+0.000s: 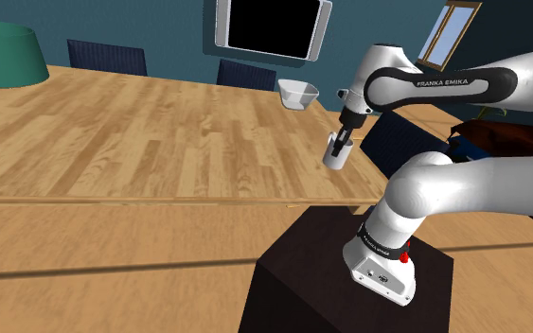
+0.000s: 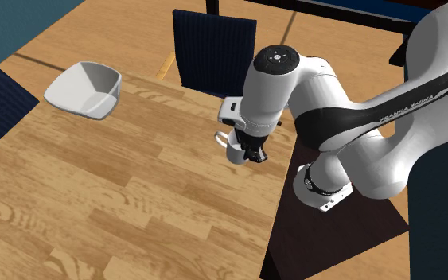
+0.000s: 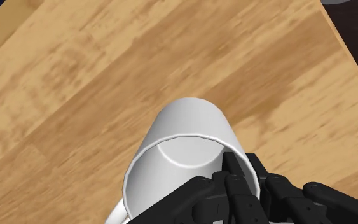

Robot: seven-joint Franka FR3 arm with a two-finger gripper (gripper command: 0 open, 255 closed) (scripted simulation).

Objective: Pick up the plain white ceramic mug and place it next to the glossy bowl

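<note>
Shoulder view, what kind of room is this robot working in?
Probably a dining room at home: a long wooden table, dark blue chairs drawn up along its far side, and a white bowl standing on it.

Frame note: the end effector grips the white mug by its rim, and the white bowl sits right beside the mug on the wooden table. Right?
Not quite. The end effector does grip the white mug by its rim, but the white bowl is not beside it. The second exterior view shows the bowl on the wooden table well away from the mug, near the table's edge.
</note>
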